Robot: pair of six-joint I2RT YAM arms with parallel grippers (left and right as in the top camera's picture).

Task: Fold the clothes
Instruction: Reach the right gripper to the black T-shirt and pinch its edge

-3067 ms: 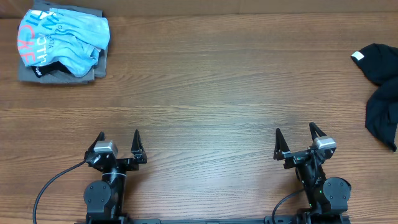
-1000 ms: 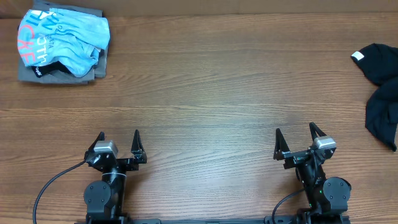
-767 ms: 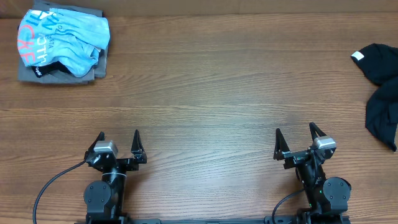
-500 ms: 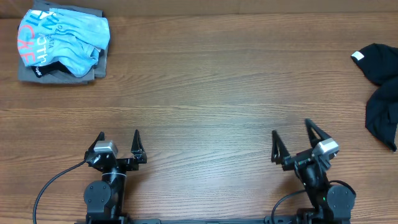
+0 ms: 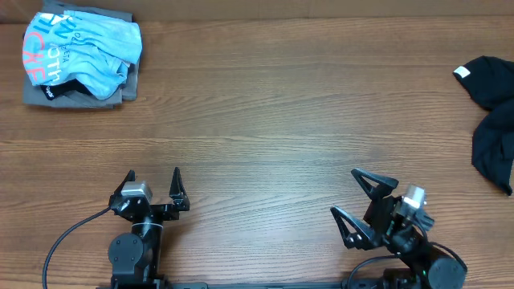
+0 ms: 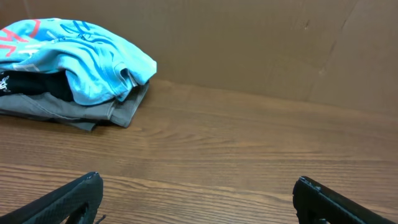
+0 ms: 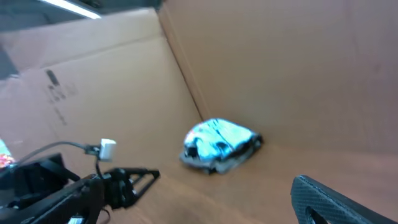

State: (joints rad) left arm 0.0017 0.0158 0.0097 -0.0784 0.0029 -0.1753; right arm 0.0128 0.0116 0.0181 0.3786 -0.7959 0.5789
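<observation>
The clothes, a crumpled black T-shirt (image 5: pixel 491 120) with a small white label (image 5: pixel 462 73), lie at the table's far right edge, partly cut off in the overhead view. Neither wrist view shows them. My left gripper (image 5: pixel 154 178) stands open near the front edge at the left, with nothing between its fingers (image 6: pixel 74 196). My right gripper (image 5: pixel 344 193) is open and empty at the front right. It is turned to the left, away from the black shirt, and both of its fingers (image 7: pixel 336 196) show in the right wrist view.
A light blue shirt with coral lettering (image 5: pixel 80 50) lies on a folded grey garment (image 5: pixel 48 95) at the back left corner. This pile also shows in the left wrist view (image 6: pixel 74 56) and the right wrist view (image 7: pixel 221 146). Cardboard walls (image 6: pixel 261 43) stand behind the wooden table (image 5: pixel 265 120).
My right arm has swung round to the left, so its open gripper now points towards the left arm. The left arm and the clothes have not moved.
</observation>
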